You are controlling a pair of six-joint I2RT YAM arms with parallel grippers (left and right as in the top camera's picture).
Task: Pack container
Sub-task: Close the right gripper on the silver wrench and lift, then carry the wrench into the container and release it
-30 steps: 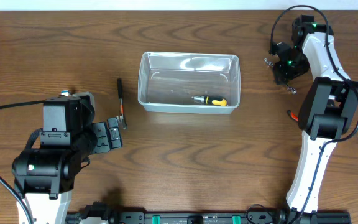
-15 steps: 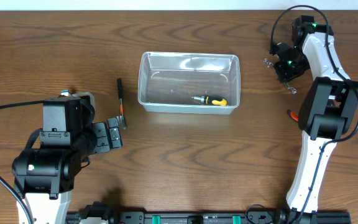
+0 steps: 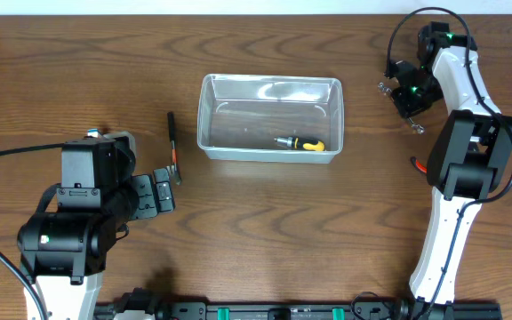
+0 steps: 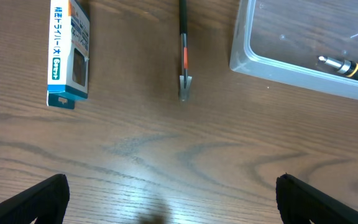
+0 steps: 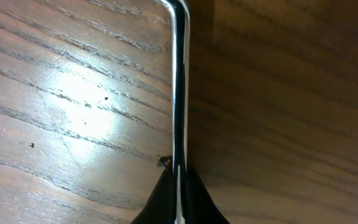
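The clear plastic container (image 3: 269, 118) stands at mid table, and its corner shows in the left wrist view (image 4: 291, 56). A yellow-and-black screwdriver (image 3: 300, 143) lies inside it, also seen in the left wrist view (image 4: 348, 67). My right gripper (image 3: 407, 96) is far right of the container and shut on a thin chrome rod (image 5: 179, 93) with a bent end, held just over the wood; in its own view the jaws (image 5: 179, 190) pinch it. My left gripper (image 3: 162, 192) is open and empty (image 4: 179, 205), well above the table.
A black tool with an orange band (image 3: 173, 147) lies left of the container, ahead of my left gripper (image 4: 183, 50). A small blue-and-white box (image 4: 69, 53) lies further left. A small orange-tipped item (image 3: 416, 163) lies by the right arm.
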